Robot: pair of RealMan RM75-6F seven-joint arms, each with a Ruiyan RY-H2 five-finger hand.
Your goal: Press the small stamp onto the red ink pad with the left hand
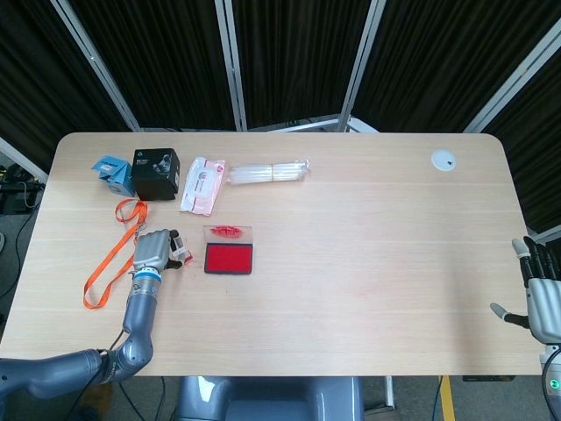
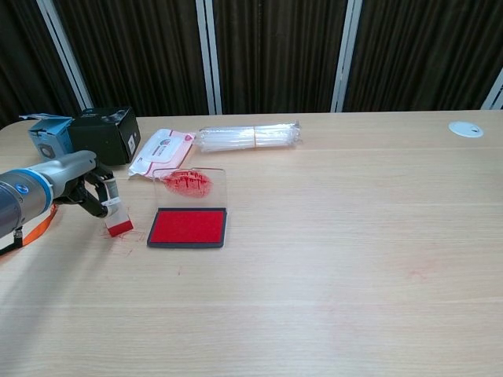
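Note:
My left hand (image 2: 75, 184) (image 1: 154, 250) grips the small stamp (image 2: 118, 218), a clear block with a red base, standing on the table and tilted. It stands just left of the red ink pad (image 2: 189, 227) (image 1: 229, 259), whose clear lid (image 2: 189, 183) stands open behind it, smeared with red ink. In the head view the stamp (image 1: 182, 257) shows between my fingers and the pad. My right hand (image 1: 542, 294) rests at the table's far right edge, fingers spread, holding nothing.
An orange lanyard (image 1: 110, 254) lies left of my left hand. At the back left stand a blue box (image 2: 45, 133), a black box (image 2: 102, 133), a wipes packet (image 2: 161, 151) and a bundle of clear tubes (image 2: 250, 136). A white disc (image 2: 466, 128) sits far right.

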